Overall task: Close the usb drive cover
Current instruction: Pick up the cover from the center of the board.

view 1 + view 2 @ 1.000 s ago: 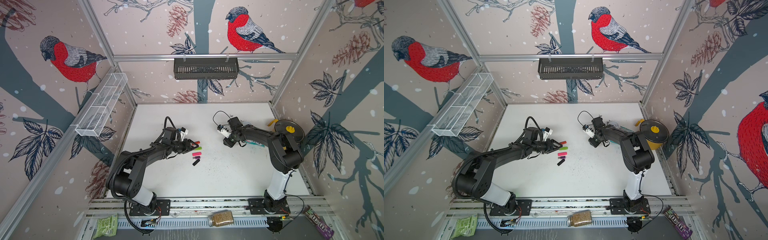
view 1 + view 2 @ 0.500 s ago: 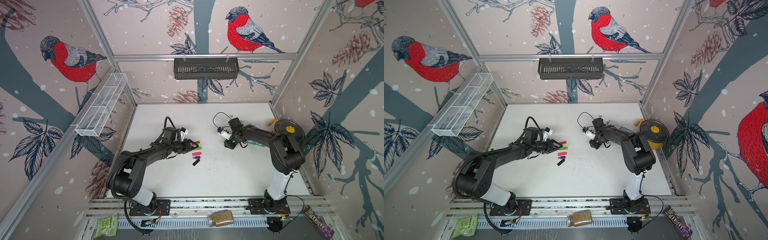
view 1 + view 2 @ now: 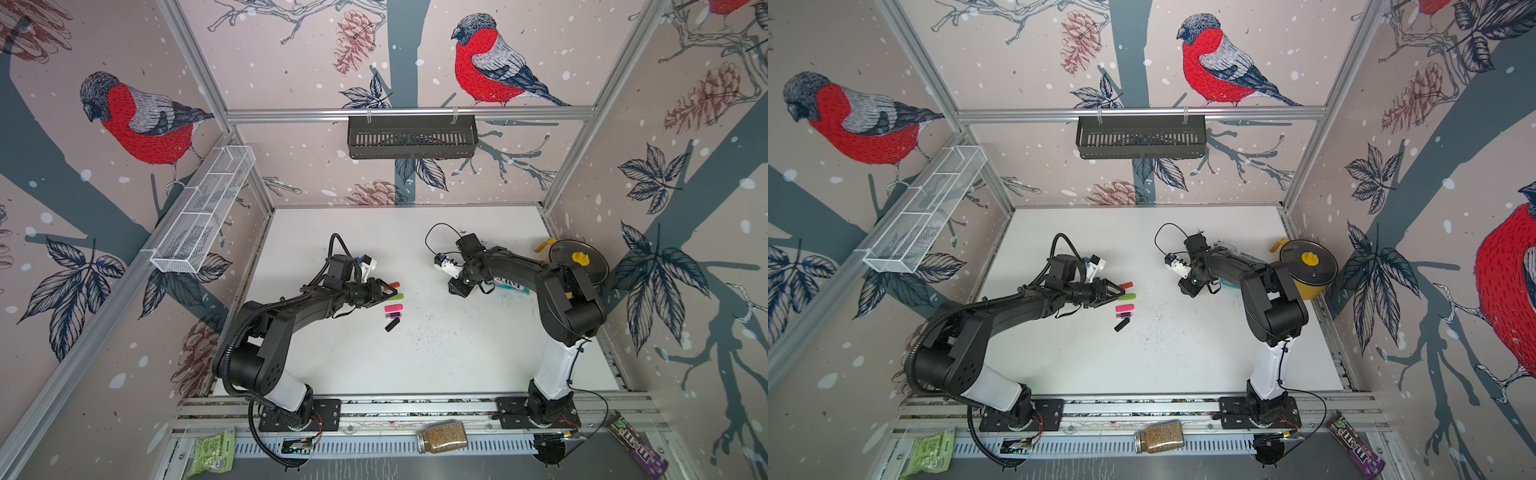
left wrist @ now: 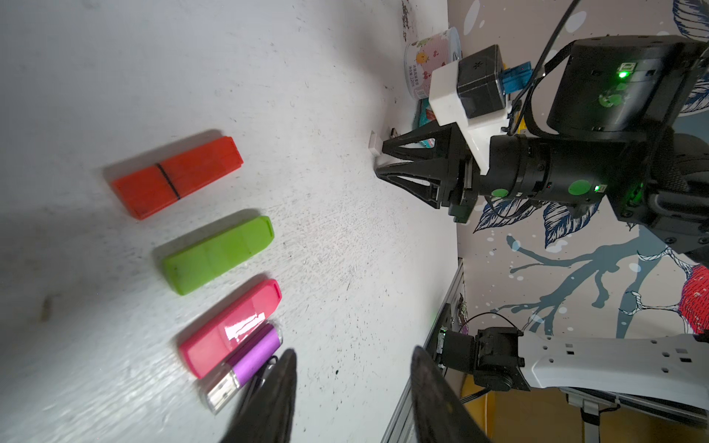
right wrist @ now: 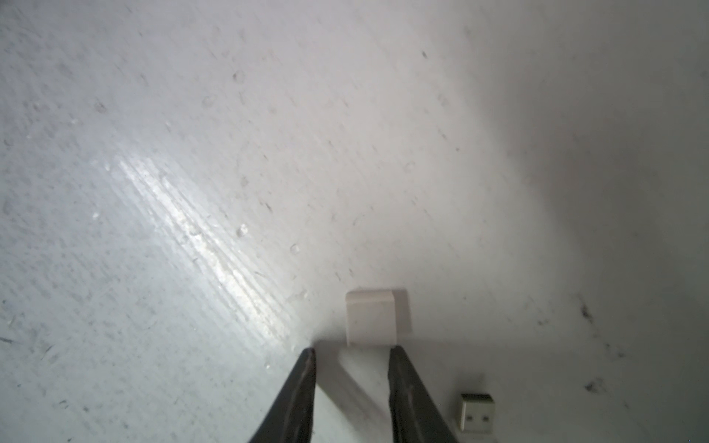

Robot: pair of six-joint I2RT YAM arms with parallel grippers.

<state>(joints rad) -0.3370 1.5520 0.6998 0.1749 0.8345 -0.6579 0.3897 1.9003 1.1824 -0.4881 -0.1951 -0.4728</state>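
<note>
Right gripper (image 5: 352,349) stands part open, its two dark, tapered fingers set low over the table (image 5: 192,153) with a clear gap between the tips and nothing in it. Just beyond those tips lies the white cap (image 5: 370,318), a small squarish shell of smooth matt plastic with rounded corners, flat on the surface. It sits off-centre, nearer one fingertip, so close that I cannot tell whether they touch. Beside that same finger, apart from the cap, lies the white usb drive (image 5: 476,412), a stubby pale piece whose bare plug face shows two square holes. Left gripper (image 4: 351,354) is open too, wider, and holds nothing; one fingertip hovers just beside a purple drive (image 4: 255,351) with a silvery end. That drive lies in a row with a glossy pink drive (image 4: 232,328), a matt green drive (image 4: 218,255) and a boxy orange drive (image 4: 177,177) with a dark seam, all lying flat. The table is white, scuffed and speckled with dark grit
</note>
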